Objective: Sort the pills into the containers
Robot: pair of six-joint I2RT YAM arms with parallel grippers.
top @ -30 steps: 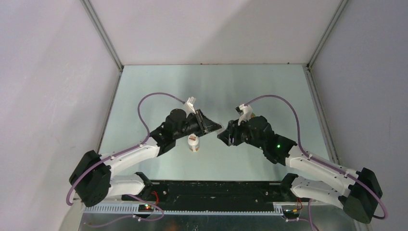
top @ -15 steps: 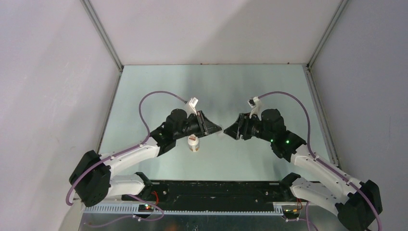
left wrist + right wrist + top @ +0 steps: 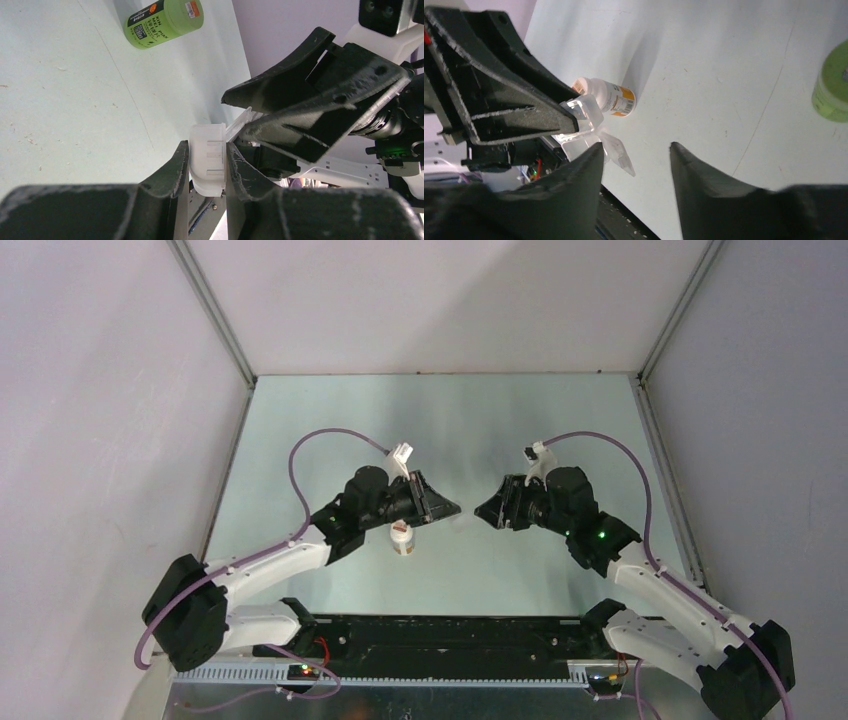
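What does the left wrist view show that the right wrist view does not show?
Only the left wrist view shows the black printed label on the green bottle. Only the right wrist view shows the white bottle with an orange label, on the table. Both show the translucent pill box held in the shut left hand, and the open right hand.
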